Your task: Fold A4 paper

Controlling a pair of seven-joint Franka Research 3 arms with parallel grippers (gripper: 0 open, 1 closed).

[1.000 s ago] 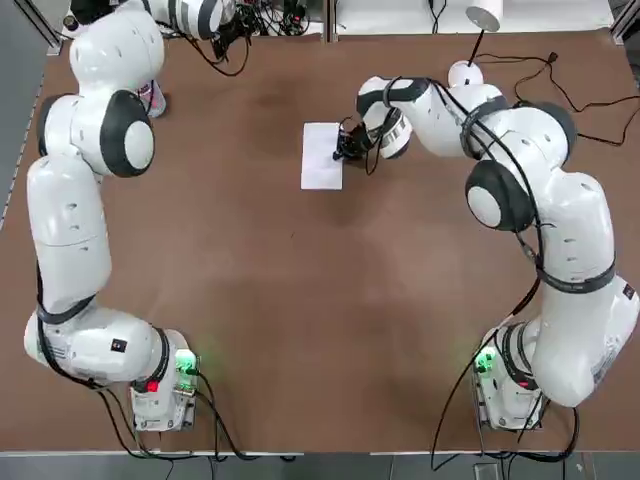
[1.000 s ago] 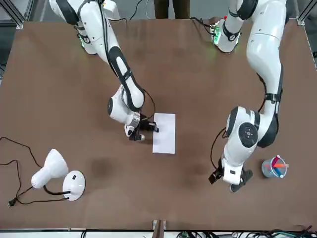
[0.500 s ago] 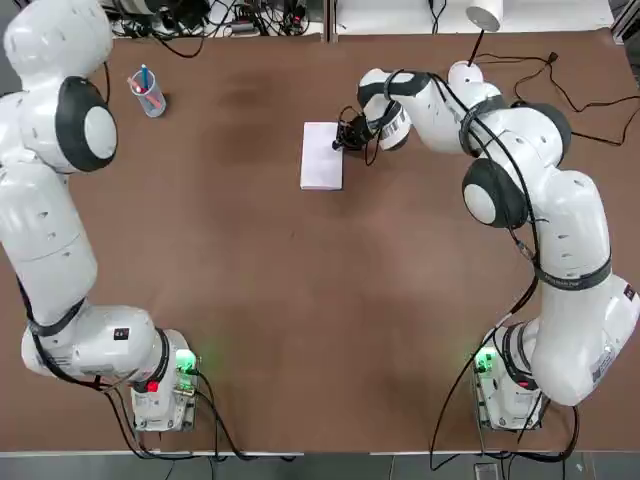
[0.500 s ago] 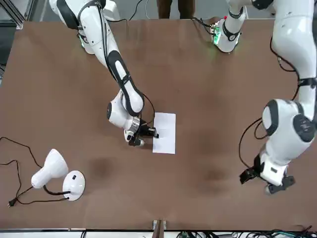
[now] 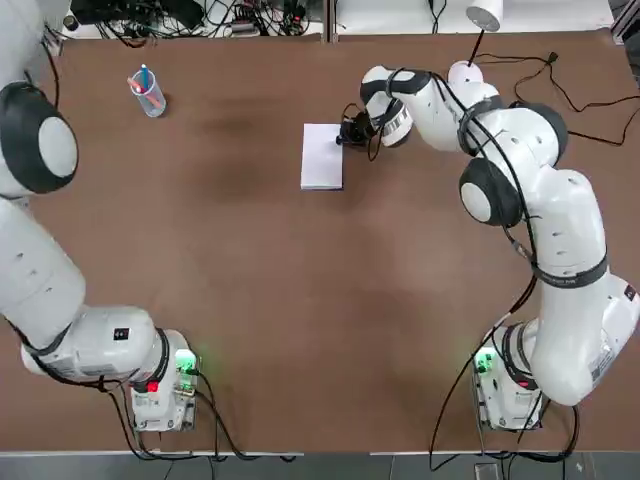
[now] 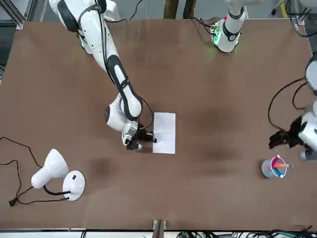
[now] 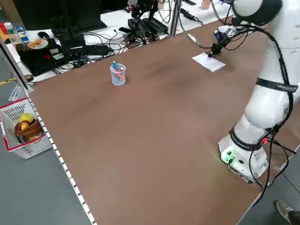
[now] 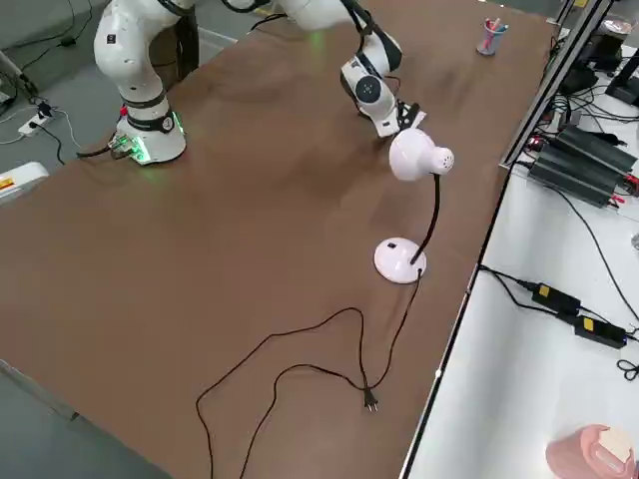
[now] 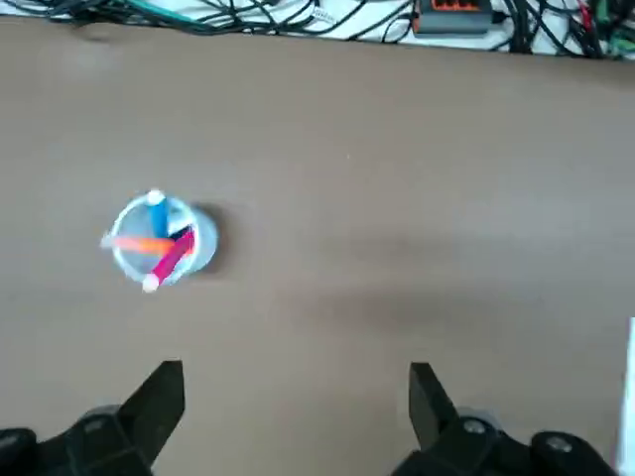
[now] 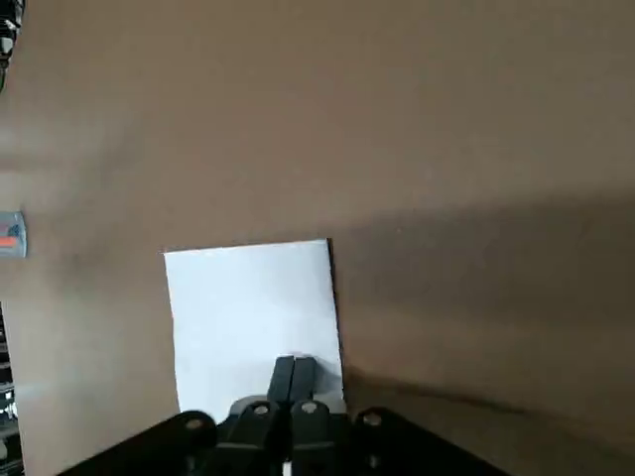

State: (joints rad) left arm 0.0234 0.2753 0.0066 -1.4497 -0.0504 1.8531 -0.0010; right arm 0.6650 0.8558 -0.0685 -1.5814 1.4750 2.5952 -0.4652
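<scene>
The A4 paper (image 5: 322, 156) lies flat as a small white rectangle on the brown table, toward the far middle; it also shows in the front view (image 6: 165, 132) and the left side view (image 7: 209, 62). My right gripper (image 5: 343, 136) is shut, its black tips (image 10: 294, 369) pressed together on the sheet (image 10: 253, 307) right at its edge on the robot's right. My left gripper (image 9: 295, 402) is open and empty, hovering over bare table at the far left, close to a cup of pens (image 9: 159, 243).
A white desk lamp stands at the far right, its round base (image 5: 466, 73) just beyond the right arm and its cable trailing off (image 8: 300, 369). The clear cup of pens (image 5: 147, 92) stands at the far left. Cables and power strips lie behind the table's far edge.
The left arm has swung away from the table's middle to the robot's far left, near the cup. The right gripper's shut tips slid along the paper's edge, away from the robot.
</scene>
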